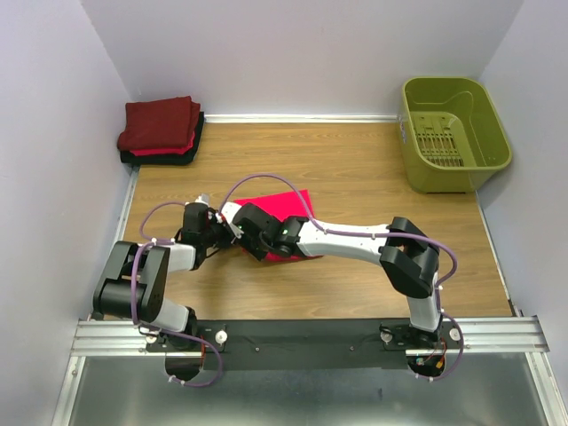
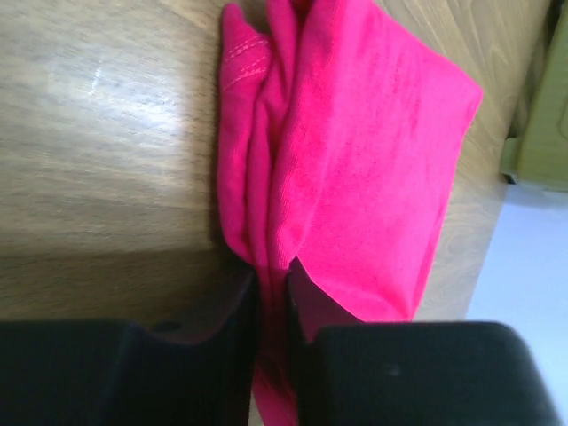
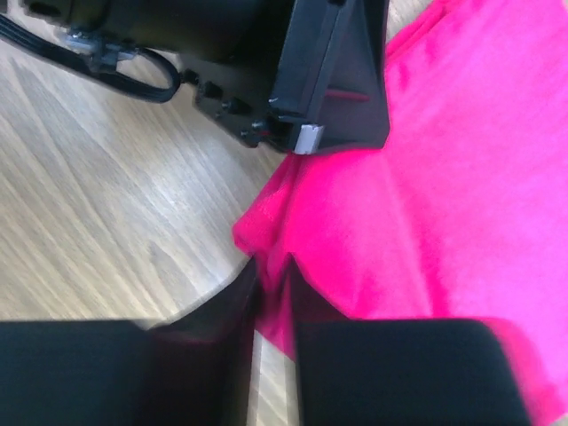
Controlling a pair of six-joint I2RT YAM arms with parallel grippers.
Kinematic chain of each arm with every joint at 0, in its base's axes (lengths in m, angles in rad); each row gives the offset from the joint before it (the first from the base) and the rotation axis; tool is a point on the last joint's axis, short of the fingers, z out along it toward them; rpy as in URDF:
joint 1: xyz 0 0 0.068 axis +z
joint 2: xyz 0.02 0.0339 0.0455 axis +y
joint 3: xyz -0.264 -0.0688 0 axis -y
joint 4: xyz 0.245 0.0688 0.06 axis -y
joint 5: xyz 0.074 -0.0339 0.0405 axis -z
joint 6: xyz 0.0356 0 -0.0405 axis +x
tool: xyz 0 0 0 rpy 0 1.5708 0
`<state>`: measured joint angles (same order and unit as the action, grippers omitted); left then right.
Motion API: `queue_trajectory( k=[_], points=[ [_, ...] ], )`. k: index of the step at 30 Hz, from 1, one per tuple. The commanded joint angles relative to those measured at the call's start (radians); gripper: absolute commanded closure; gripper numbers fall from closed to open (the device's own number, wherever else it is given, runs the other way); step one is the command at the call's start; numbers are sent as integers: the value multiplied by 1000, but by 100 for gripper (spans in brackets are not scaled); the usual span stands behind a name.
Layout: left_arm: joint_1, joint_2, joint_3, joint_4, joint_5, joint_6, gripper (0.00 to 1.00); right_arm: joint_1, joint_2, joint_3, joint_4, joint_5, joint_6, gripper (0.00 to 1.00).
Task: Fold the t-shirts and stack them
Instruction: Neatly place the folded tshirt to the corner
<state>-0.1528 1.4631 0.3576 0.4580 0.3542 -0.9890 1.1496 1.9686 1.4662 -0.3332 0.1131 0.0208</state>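
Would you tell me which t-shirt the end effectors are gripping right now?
The bright pink t-shirt, mid-table; the maroon, red and black ones lie stacked far left, untouched.

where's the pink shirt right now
In the top view the pink shirt lies mid-table, slightly left of centre, partly under the right arm; the folded stack sits far left behind it.

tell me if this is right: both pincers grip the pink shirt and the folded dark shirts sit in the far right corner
No: the top external view shows the stack of folded maroon, red and black cloth shirts in the far left corner. The left pincer and right pincer are shut on the bright pink-red cloth shirt.
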Motion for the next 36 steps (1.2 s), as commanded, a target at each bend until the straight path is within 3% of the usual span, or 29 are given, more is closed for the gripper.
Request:
queue_trajectory(
  k=[1,2,3,4,9,15,19,25,36],
  points=[
    [-5,22,66,-64,-78,76,88,-2,-48,-23,19,-29,11,69],
    [-5,26,76,-68,-80,84,90,-2,-50,-26,19,-29,11,62],
    [-5,29,98,-82,-84,92,100,-2,-60,-32,19,-29,13,55],
    [-5,34,110,-91,-87,114,100,-1,-65,-38,19,-20,16,41],
    [-4,78,208,-200,-100,171,100,-31,-143,-124,5,82,27,13],
    [-2,65,342,-391,-178,276,100,-177,-276,-277,-38,114,105,0],
    [-4,88,561,-530,-337,386,100,-260,-367,-368,-79,169,133,0],
    [-1,274,869,-610,-472,570,100,-326,-436,-452,-119,174,134,0],
    [39,565,1395,-716,-697,815,100,-378,-378,-416,-147,125,77,0]
  ],
)
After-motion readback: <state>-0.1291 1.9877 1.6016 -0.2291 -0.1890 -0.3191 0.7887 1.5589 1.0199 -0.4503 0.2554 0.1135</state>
